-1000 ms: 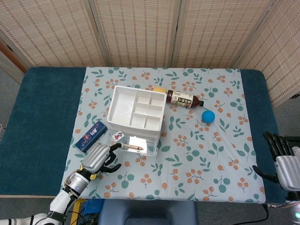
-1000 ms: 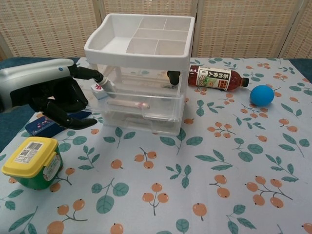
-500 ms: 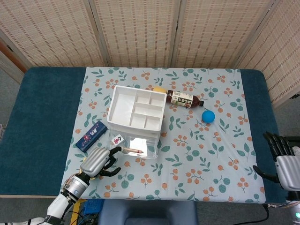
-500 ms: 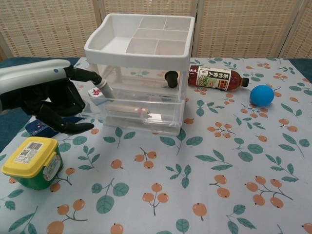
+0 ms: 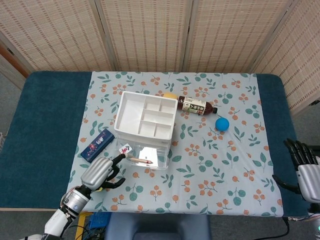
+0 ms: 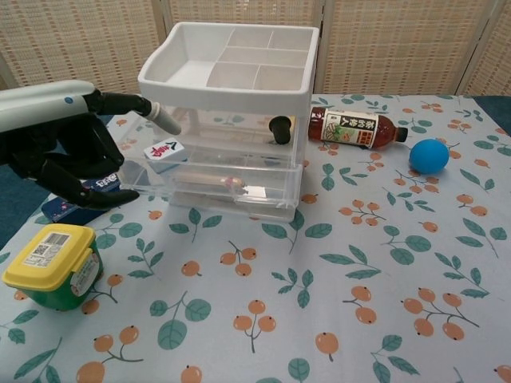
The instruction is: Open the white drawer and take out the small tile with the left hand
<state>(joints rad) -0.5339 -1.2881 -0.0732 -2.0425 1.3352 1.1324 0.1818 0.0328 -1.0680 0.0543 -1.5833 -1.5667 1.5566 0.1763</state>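
Observation:
The white organizer (image 5: pixel 145 117) (image 6: pixel 231 64) stands mid-table with its clear middle drawer (image 5: pixel 152 161) (image 6: pixel 255 195) pulled out toward me. The small white tile (image 5: pixel 124 148) (image 6: pixel 164 149), marked with a red character, lies tilted at the drawer's front left corner. A thin pencil-like stick (image 6: pixel 211 176) lies inside the drawer. My left hand (image 5: pixel 98 173) (image 6: pixel 64 152) hovers left of the drawer with fingers apart and one finger stretched out just above the tile; I see no grip on it. My right hand (image 5: pixel 305 167) hovers open at the table's right front edge.
A brown tea bottle (image 5: pixel 196 106) (image 6: pixel 351 128) lies right of the organizer, with a blue ball (image 5: pixel 222 124) (image 6: pixel 429 155) beside it. A dark blue box (image 5: pixel 97 144) (image 6: pixel 68 206) sits under my left hand. A yellow-lidded green jar (image 6: pixel 52 263) stands front left.
The drawer has slid further out toward the front left. My left hand has drawn back to the left, and the tile now lies flatter, showing its face.

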